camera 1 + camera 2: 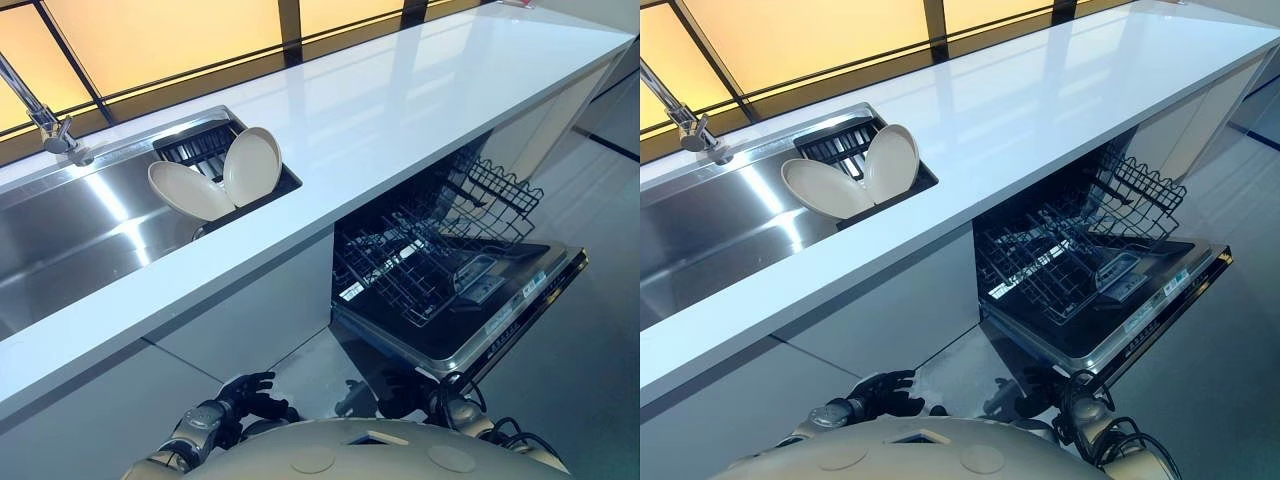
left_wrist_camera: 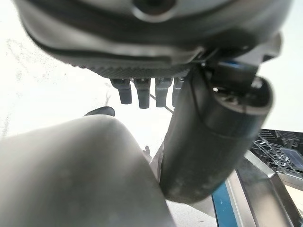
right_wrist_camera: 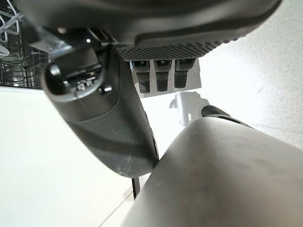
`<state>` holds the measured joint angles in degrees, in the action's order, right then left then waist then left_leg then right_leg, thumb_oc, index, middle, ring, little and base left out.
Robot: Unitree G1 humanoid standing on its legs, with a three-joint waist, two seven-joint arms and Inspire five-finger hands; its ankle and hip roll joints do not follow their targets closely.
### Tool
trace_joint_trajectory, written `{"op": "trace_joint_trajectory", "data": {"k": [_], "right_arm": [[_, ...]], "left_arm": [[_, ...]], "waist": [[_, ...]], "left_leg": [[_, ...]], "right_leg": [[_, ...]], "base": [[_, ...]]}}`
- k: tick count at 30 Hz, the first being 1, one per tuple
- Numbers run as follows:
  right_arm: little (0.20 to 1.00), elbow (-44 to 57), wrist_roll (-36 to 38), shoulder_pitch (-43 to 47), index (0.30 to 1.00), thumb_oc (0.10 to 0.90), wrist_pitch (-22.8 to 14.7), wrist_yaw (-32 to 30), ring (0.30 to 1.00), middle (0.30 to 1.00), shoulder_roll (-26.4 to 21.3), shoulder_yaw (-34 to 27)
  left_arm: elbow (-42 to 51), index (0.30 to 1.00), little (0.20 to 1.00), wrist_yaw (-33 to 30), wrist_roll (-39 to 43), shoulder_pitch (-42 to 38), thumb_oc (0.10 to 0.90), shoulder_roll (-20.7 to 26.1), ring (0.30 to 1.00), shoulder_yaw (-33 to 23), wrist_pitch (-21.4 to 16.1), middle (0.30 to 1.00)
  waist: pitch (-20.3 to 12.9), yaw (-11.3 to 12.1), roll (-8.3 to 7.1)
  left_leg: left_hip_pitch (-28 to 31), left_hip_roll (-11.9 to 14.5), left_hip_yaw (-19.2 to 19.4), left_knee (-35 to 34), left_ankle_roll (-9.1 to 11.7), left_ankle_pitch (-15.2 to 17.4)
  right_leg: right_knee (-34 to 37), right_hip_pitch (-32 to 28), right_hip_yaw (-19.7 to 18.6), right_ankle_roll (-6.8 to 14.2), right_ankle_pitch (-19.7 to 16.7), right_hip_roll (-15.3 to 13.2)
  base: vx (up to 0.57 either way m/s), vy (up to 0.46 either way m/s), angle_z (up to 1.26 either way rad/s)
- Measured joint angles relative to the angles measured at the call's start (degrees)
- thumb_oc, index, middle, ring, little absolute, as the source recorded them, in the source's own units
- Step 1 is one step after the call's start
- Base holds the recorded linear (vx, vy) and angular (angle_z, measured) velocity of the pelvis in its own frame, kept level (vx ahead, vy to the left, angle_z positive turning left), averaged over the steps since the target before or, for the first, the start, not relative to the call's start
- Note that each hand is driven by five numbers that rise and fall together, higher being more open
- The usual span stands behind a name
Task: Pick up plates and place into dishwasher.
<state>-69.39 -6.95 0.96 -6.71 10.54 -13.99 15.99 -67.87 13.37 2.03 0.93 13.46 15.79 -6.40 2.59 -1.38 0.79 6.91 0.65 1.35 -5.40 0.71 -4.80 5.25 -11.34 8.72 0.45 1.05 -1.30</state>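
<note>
Two cream plates lean on edge in a black dish rack (image 1: 190,148) at the sink's right end: one tilted left (image 1: 188,191), one more upright (image 1: 252,165). Below the counter the dishwasher stands open, its door (image 1: 505,315) folded down and its wire lower rack (image 1: 430,250) pulled out and holding no dishes. My left hand (image 1: 250,392) hangs low in front of the cabinet, fingers relaxed, holding nothing. My right hand (image 1: 395,396) hangs low by the door's near corner, also relaxed and holding nothing. Both hands are well below and apart from the plates.
A steel sink (image 1: 70,235) with a faucet (image 1: 48,122) lies at the left. The long white counter (image 1: 400,100) runs to the far right. White cabinet fronts (image 1: 250,320) stand under the sink. Grey floor (image 1: 590,380) lies right of the door.
</note>
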Motion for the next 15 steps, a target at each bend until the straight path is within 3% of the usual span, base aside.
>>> {"op": "trace_joint_trajectory", "data": {"k": [6, 8, 10, 12, 15], "right_arm": [[0.9, -0.11, -0.02, 0.05, 0.9, 0.8, -0.03, 0.0, 0.9, 0.9, 0.0, -0.03], [0.9, -0.11, -0.04, 0.07, 0.9, 0.8, -0.03, 0.0, 0.9, 0.9, -0.01, -0.03], [0.9, -0.11, -0.1, 0.19, 0.9, 0.8, -0.02, 0.03, 0.9, 0.9, -0.16, 0.01], [0.9, -0.09, -0.11, 0.42, 0.9, 0.8, 0.04, 0.21, 0.9, 0.9, -0.46, 0.03], [0.9, 0.03, -0.24, 1.22, 0.9, 0.8, 0.51, 1.02, 0.9, 0.9, -1.39, 0.07]], "left_arm": [[-0.3, 0.9, 0.9, -0.94, 0.0, 0.01, 0.8, -0.08, 0.9, 0.02, -0.58, 0.9], [-0.58, 0.9, 0.9, -2.48, -0.19, 0.14, 0.8, -0.09, 0.9, 0.09, -2.01, 0.9], [-0.27, 0.9, 0.9, -5.71, -3.43, 0.21, 0.8, 0.13, 0.9, 1.04, -6.05, 0.9], [3.63, 0.9, 0.9, -7.14, -6.55, 0.4, 0.8, 1.66, 0.9, 3.93, -8.34, 0.9], [19.36, 0.9, 0.9, -4.27, -7.45, 0.41, 0.8, 6.22, 0.9, 7.87, -9.8, 0.9]], "waist": [[0.0, 0.0, 0.01], [0.02, 0.01, 0.04], [0.24, 0.13, 0.17], [0.55, 0.27, 0.41], [1.35, 1.03, 1.07]], "left_leg": [[0.0, 0.0, 0.0, 0.0, 0.0, 0.0], [0.02, 0.0, 0.01, 0.0, 0.0, 0.0], [0.03, -0.01, 0.0, 0.01, -0.01, -0.01], [-0.02, -0.01, -0.04, 0.0, -0.02, -0.1], [-0.75, 0.02, -0.18, 0.0, 0.04, -0.46]], "right_leg": [[0.0, -0.01, 0.0, 0.0, 0.0, -0.01], [0.0, 0.0, -0.01, 0.0, 0.0, -0.01], [0.0, 0.01, 0.0, 0.0, 0.0, -0.02], [-0.01, 0.14, 0.06, 0.0, -0.01, -0.04], [-0.02, 1.01, 0.19, -0.21, -0.21, -0.02]], "base": [[0.0, 0.0, 0.0], [0.0, 0.0, 0.0], [-0.04, 0.036, 0.0], [-0.05, 0.027, 0.01], [-0.06, 0.034, 0.02]]}}
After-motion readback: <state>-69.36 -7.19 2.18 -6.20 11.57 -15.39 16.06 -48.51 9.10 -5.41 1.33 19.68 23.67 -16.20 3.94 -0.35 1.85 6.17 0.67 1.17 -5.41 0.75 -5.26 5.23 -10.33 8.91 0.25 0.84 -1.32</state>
